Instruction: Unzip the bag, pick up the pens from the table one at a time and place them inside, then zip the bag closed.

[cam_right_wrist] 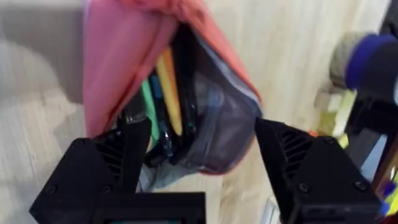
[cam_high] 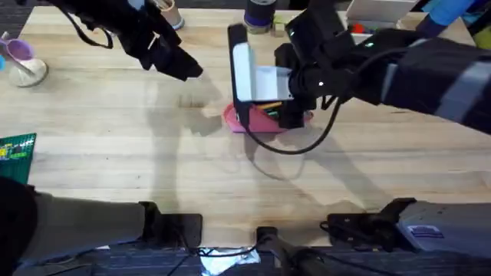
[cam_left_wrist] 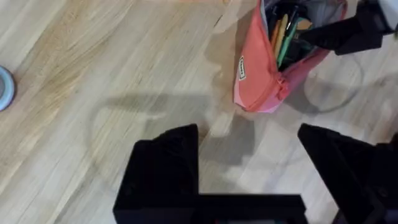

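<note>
The pink bag (cam_high: 257,121) lies near the middle of the table (cam_high: 115,161), its zip open and mouth gaping. Several pens (cam_right_wrist: 169,87) sit inside it, among them a yellow, a green and a dark one, also seen in the left wrist view as pens (cam_left_wrist: 281,32). My right gripper (cam_high: 291,113) hovers right over the bag's mouth (cam_right_wrist: 205,106), open, one finger (cam_right_wrist: 127,146) on each side. My left gripper (cam_high: 186,69) hangs open and holds nothing, off to the left of the bag (cam_left_wrist: 258,74).
A purple scoop in a bowl (cam_high: 21,63) sits at the far left. A green studded board lies at the left edge. A cup (cam_high: 169,11) and a jar (cam_high: 261,15) stand along the back edge. Bare wood lies between the bag and the front.
</note>
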Controlling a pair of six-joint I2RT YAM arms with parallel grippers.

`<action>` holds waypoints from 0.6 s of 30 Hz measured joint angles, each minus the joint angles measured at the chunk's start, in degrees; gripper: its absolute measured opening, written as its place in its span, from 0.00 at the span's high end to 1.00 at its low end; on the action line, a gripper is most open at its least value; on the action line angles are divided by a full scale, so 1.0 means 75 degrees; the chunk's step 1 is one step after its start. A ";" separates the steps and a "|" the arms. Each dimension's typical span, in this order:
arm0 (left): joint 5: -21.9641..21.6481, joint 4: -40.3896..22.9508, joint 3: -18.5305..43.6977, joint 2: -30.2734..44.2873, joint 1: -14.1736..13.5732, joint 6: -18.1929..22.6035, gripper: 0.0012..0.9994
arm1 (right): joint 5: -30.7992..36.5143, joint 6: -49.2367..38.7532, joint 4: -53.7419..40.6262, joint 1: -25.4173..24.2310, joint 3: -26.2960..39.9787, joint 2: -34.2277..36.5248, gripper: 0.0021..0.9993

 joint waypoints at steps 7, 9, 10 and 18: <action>-0.0038 -0.0295 0.0000 -0.0678 0.0000 0.0438 0.00 | -0.0035 0.0848 -0.0541 -0.0012 0.0000 -0.0793 0.00; -0.0040 -0.0359 0.0000 -0.1054 0.0000 0.0503 0.00 | -0.0131 0.1039 -0.0789 -0.0012 0.0000 -0.0967 0.00; -0.0038 -0.0400 0.0000 -0.1272 0.0000 0.0540 0.00 | -0.0173 0.1161 -0.0909 -0.0012 0.0000 -0.1059 0.00; -0.0038 -0.1281 0.0000 -0.2167 0.0000 0.1092 0.00 | -0.0280 0.2463 -0.1476 -0.0012 0.0000 -0.1815 0.00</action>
